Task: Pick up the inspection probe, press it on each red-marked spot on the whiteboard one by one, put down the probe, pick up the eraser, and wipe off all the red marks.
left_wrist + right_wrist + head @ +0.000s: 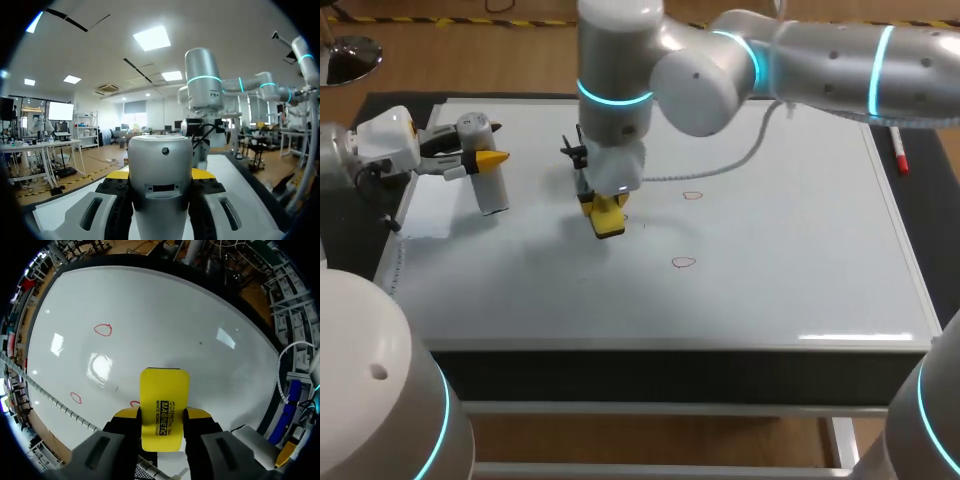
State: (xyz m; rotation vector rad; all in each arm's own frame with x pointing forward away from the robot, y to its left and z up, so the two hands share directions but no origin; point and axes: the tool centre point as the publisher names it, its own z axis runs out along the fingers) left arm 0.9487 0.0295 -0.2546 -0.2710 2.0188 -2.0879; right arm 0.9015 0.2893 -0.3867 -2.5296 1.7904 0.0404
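Observation:
My left gripper [480, 160] hangs over the whiteboard's [770, 290] left end, shut on the grey cylindrical probe [488, 175], which points down at a slant. In the left wrist view the probe [160, 160] fills the space between the yellow-tipped fingers [116, 175]. My right arm reaches past the middle, and its gripper [605, 212] is shut on the yellow eraser [607, 218], low at the board. Two red marks [692, 195] [683, 263] lie to the eraser's right. In the right wrist view the eraser [164, 405] is between the fingers, with one red mark [134, 403] at its edge and others [102, 330] [75, 398] ahead.
A red marker pen [899, 150] lies on the dark table beyond the whiteboard's right edge. A white cable [740, 160] hangs from my right arm over the board. The board's raised frame [910, 270] runs along its right side.

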